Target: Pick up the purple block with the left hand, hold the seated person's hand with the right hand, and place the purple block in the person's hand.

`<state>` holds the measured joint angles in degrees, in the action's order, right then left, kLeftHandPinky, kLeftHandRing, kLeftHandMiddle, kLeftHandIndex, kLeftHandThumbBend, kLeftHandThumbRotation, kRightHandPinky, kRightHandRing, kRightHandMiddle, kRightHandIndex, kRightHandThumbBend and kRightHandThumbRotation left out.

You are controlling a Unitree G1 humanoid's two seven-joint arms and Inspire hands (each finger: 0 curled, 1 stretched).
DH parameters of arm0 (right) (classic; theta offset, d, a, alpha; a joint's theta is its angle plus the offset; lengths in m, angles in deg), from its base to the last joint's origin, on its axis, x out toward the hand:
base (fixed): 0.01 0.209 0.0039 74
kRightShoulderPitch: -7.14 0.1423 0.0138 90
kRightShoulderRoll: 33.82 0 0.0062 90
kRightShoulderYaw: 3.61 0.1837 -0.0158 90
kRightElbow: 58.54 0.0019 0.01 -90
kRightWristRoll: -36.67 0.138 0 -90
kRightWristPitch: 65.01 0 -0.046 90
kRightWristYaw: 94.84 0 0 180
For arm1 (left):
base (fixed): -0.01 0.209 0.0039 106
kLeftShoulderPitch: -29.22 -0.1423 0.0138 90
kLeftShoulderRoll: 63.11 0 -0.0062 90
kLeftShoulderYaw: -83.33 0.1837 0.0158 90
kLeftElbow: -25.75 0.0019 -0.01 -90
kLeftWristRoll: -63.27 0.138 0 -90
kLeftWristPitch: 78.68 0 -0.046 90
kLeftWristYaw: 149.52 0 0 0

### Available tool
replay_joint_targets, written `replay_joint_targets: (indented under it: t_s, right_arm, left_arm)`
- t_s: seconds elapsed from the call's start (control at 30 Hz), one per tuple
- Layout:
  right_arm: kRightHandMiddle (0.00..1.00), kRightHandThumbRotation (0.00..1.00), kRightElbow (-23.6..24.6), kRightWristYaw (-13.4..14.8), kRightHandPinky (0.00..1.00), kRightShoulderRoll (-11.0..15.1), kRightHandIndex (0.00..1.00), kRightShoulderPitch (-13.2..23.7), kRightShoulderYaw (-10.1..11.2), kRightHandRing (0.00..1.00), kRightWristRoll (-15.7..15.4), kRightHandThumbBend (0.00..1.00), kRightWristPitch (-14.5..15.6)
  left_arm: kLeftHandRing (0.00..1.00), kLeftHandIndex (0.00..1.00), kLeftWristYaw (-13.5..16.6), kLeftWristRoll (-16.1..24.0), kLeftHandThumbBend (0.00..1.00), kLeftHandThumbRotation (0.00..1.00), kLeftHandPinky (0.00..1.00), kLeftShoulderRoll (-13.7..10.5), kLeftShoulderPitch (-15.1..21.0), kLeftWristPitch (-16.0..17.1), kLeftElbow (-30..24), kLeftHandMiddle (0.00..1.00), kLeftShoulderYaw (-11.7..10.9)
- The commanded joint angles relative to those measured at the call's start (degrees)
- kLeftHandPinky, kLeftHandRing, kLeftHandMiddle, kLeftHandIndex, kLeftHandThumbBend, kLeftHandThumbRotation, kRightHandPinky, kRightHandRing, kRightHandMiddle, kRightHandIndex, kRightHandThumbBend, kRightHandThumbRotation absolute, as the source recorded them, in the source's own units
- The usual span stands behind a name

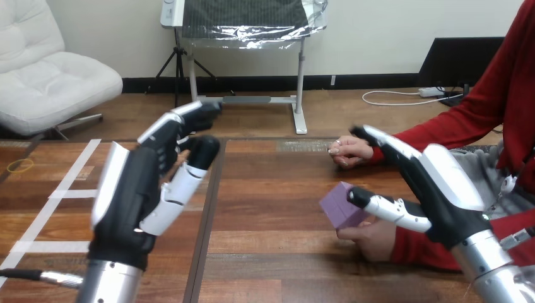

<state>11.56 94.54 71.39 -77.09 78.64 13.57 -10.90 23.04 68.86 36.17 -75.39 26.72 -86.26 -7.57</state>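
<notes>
Small purple cube block (342, 203) sits in the person's lower hand (373, 240); right robot hand (449, 189) lies just above, fingers straight. Left robot hand (126, 196) hangs well apart, relaxed, empty. Recommend a slow retreat, leaving the block undisturbed.

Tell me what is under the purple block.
The purple block rests on the person's nearer hand, whose fingers show beneath it, above the table. The right hand covers that hand's palm, so how far the block sits in it is hidden.

Pale wall (378, 25) and wood floor (328, 107) beyond the table (265, 252) — white armchair (50, 82) left, foil-draped stand (246, 19) centre.
</notes>
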Motion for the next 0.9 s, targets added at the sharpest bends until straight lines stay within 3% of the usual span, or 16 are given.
replay_joint_targets:
  t_s: [0.0, 0.17, 0.27, 0.5, 0.7, 0.87]
  right_arm:
    - [0.87, 1.00, 9.38, 1.76, 0.71, -2.78, 0.87, 0.22, 3.83, 0.83, 4.44, 0.77, -4.61]
    - [0.84, 1.00, 12.44, 0.44, 0.71, -4.28, 0.84, -1.82, 3.64, 0.82, 6.76, 0.81, -5.55]
    - [0.84, 1.00, 15.65, -1.15, 0.71, -5.45, 0.83, -3.75, 3.22, 0.81, 8.88, 0.85, -4.31]
    - [0.82, 1.00, 18.95, -1.06, 0.68, -7.74, 0.82, -7.63, 3.01, 0.78, 7.57, 0.91, -4.63]
    - [0.81, 1.00, 21.11, -2.82, 0.67, -9.33, 0.82, -10.13, 2.06, 0.77, 9.16, 0.90, -4.24]
    - [0.82, 1.00, 22.51, -4.50, 0.75, -11.19, 0.83, -12.91, 1.15, 0.81, 11.09, 0.87, -3.87]
  left_arm:
    - [0.81, 0.76, 0.87, -1.06, 0.63, 0.84, 0.68, 0.40, -0.65, 0.89, -5.94, 0.80, -0.41]
    - [0.79, 0.76, 1.42, -0.91, 0.63, 0.83, 0.64, 0.66, -1.66, 1.35, -6.91, 0.79, -0.27]
    - [0.79, 0.76, 1.21, -1.92, 0.63, 0.83, 0.64, 0.79, -2.31, 1.43, -7.63, 0.79, 0.01]
    - [0.76, 0.74, 2.33, -2.73, 0.69, 0.83, 0.63, 2.33, -3.14, 3.07, -8.16, 0.77, 0.87]
    - [0.75, 0.73, 2.15, -4.54, 0.61, 0.82, 0.62, 2.45, -3.09, 5.53, -6.82, 0.75, 1.18]
    - [0.75, 0.72, 2.16, -5.60, 0.57, 0.82, 0.61, 2.63, -3.27, 7.23, -5.69, 0.75, 1.50]
